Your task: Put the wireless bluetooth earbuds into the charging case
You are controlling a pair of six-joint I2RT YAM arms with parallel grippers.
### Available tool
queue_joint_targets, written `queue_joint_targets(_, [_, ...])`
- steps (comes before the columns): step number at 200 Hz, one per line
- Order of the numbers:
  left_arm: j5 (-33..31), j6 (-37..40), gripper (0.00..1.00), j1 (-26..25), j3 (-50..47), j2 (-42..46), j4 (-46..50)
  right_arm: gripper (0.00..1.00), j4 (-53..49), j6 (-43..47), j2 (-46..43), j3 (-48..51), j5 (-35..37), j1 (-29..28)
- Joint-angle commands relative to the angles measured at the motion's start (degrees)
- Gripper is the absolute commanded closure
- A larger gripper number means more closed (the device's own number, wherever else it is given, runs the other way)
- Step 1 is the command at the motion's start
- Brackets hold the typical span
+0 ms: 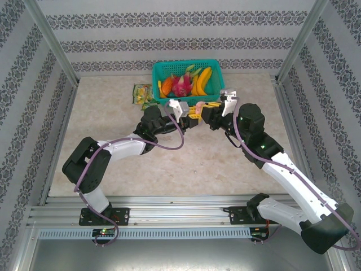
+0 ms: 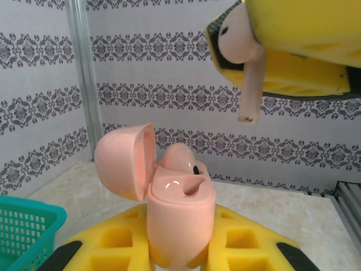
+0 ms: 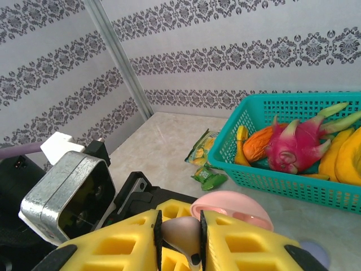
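Note:
My left gripper (image 2: 180, 243) is shut on a pale pink charging case (image 2: 180, 209), holding it upright with its lid (image 2: 124, 161) swung open to the left. One pink earbud (image 2: 179, 157) sits in the far slot, and the near slot is hollow. Above and to the right, my right gripper (image 2: 282, 62) is shut on a second pink earbud (image 2: 248, 84), stem pointing down, apart from the case. In the right wrist view that earbud (image 3: 181, 230) is pinched between the yellow pads of the right gripper (image 3: 180, 237), with the case (image 3: 234, 206) just beyond. From above, both grippers (image 1: 189, 113) (image 1: 206, 117) meet in front of the basket.
A teal basket (image 1: 157, 70) of toy fruit stands at the back of the table, close behind the grippers; its wall (image 3: 271, 180) shows in the right wrist view and a corner (image 2: 22, 226) in the left. Snack packets (image 1: 142, 93) (image 3: 210, 179) lie left of it. Patterned walls and metal posts enclose the table.

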State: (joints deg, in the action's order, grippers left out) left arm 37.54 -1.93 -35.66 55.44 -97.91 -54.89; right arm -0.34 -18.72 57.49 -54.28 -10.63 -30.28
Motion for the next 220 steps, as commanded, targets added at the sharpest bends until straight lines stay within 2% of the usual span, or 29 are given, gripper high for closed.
queue_joint_targets(1, [1.2,-1.1,1.00,-0.6,1.3,-0.7,-2.9,0.74,3.5,-0.9,-0.7,0.6,-0.4,-0.6])
queue_joint_targets(220, [1.1,-1.0,1.00,-1.6,1.8,1.0,-2.2,0.75,4.8,-1.8,2.4,1.9,-0.2,0.8])
